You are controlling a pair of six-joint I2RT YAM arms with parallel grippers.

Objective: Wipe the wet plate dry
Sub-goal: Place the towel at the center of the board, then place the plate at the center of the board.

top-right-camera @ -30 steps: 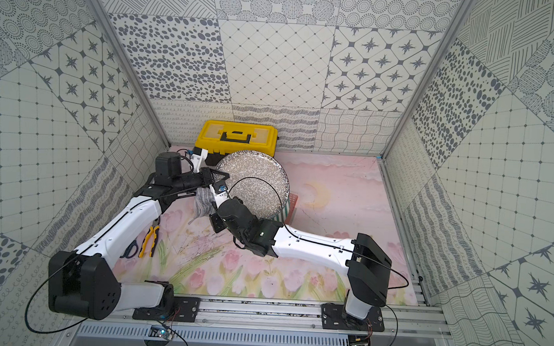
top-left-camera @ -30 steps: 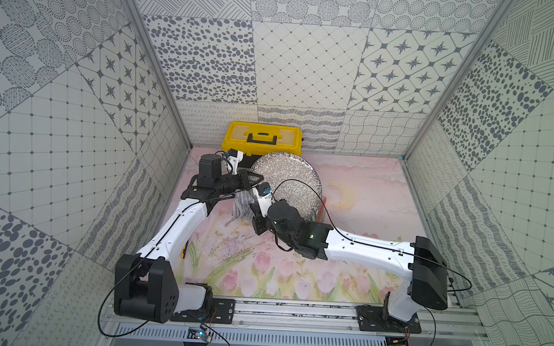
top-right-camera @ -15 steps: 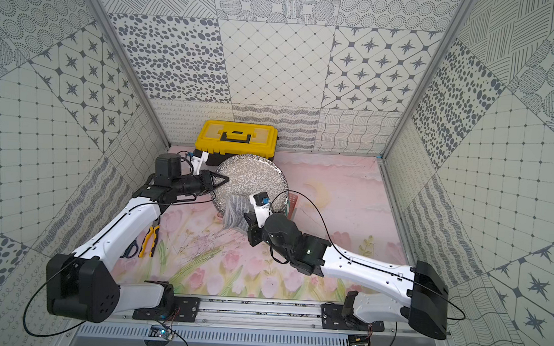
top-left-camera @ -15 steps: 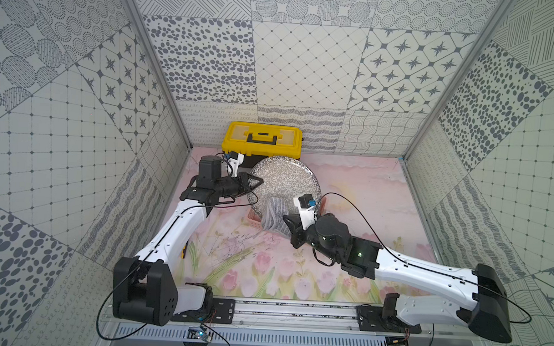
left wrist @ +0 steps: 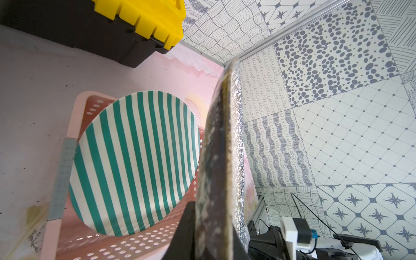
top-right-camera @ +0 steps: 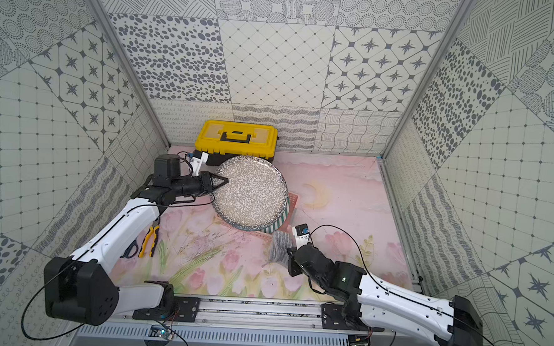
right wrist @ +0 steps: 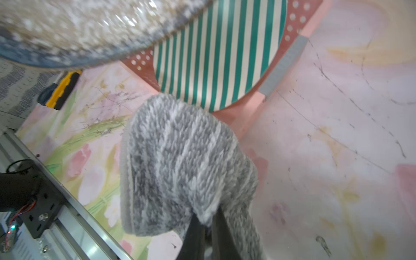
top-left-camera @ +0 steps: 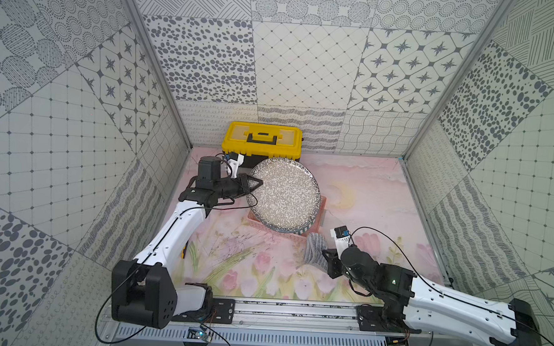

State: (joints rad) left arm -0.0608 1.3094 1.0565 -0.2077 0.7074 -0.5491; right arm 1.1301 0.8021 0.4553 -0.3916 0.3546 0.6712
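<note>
Far-left of centre, left gripper (top-left-camera: 255, 185) is clamped on the left rim of the speckled plate (top-left-camera: 284, 197), holding it tilted above the pink basket (top-left-camera: 321, 210), which has a striped plate (left wrist: 135, 162) inside. Right gripper (right wrist: 208, 225) is pinched tight on the grey cloth (top-left-camera: 314, 252), just near-side of the basket, clear of the speckled plate. Cloth possibly brushes the mat (top-left-camera: 381, 202); hard to tell. Yellow toolbox (top-left-camera: 262, 140) sits at the far wall.

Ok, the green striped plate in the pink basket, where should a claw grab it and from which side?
Probably the rim on the side facing the right claw. The striped plate is thin, so only its edge fits a pinch, and there it shows above the basket wall while the speckled plate covers the rest.
</note>
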